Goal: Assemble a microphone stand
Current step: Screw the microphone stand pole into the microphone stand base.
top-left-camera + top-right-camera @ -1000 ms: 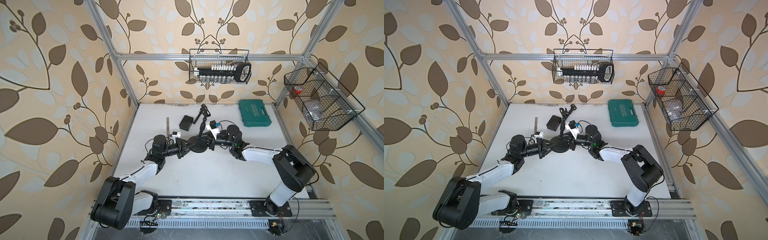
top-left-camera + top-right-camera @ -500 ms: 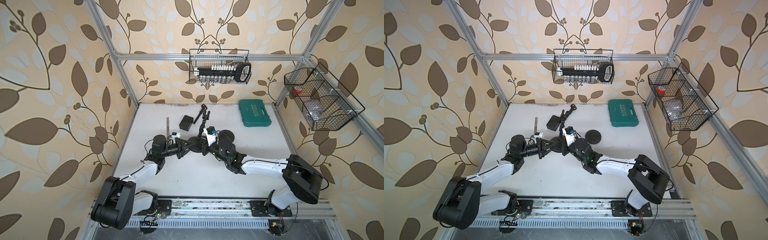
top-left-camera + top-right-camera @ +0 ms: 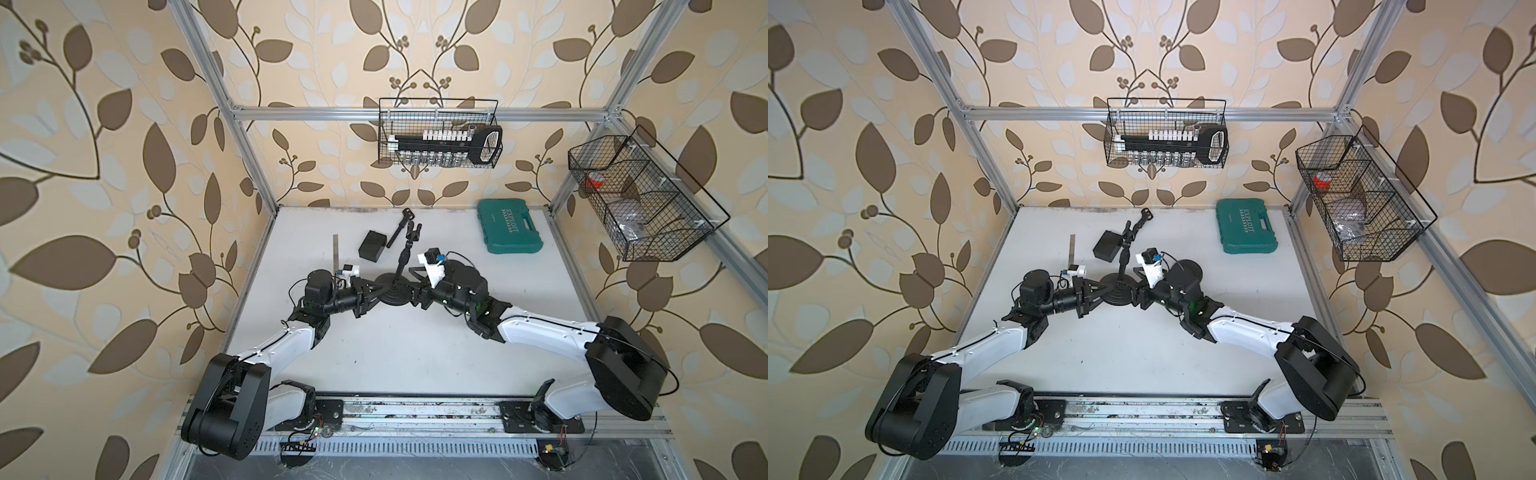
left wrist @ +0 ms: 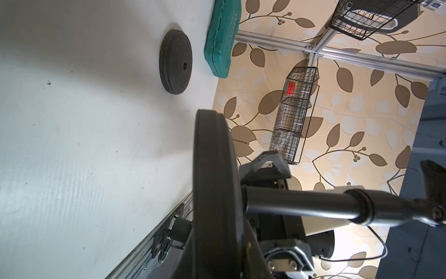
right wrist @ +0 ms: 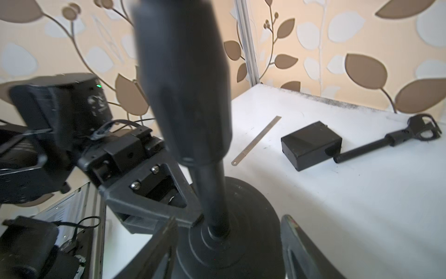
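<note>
Looks roughly midway: pole [image 3: 402, 259] upright in the base [image 3: 392, 293] at mid-frame in both top views, held up off the bench [image 3: 395, 357]. Left hand [image 3: 376, 289] clamped narrow on the base's rim from the left. Right hand [image 3: 414, 291] wide, fingers [image 5: 298, 244] spread either side of the base, gripping nothing. Left to do, most likely: rod [image 3: 397, 229] with its clip, loose on the bench above the base toward the back wall, clear of both hands. Spare disc [image 3: 1185, 270] flat just right of the pole, partly hidden by the right arm. Tight at the centre, with both hands crowding the base. Box [image 3: 372, 246] and ruler [image 3: 336, 249] close above-left, the box just beside the rod. Case [image 3: 509, 226] well off at upper right. Plenty of bare bench across the lower half, down to the front rail.
</note>
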### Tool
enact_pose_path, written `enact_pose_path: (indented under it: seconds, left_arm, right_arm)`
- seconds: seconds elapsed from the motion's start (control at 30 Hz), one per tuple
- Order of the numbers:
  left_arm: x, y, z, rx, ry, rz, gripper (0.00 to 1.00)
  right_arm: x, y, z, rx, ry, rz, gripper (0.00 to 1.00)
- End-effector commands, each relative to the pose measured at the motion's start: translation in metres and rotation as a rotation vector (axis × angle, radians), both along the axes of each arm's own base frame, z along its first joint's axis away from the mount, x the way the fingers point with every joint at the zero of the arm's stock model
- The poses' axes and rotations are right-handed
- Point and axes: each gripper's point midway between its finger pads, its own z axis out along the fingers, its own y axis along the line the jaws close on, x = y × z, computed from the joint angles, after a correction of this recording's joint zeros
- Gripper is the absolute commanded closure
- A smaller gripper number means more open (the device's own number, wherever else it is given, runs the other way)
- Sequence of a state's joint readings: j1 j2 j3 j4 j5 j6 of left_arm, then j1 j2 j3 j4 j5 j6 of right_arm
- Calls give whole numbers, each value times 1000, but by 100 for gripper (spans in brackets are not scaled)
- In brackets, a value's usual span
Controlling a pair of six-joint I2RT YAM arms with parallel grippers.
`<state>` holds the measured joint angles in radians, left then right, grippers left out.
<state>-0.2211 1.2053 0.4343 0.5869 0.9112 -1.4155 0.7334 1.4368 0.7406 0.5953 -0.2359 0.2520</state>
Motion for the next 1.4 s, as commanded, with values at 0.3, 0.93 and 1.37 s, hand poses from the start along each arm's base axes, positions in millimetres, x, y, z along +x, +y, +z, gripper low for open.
enact_pose_path:
  seconds: [0.3, 0.93, 1.37]
  left_arm:
    - [-1, -5, 46, -44, -183, -69, 100]
    - [-5, -8, 53, -55, -196, -106, 100]
    - [4, -9, 63, -77, -246, -90, 100]
  right_arm:
    - [-18, 2, 12, -7, -113, 385, 43]
    - [6, 19, 4, 23, -97, 386, 78]
    - [10, 14, -19, -19, 4, 152, 100]
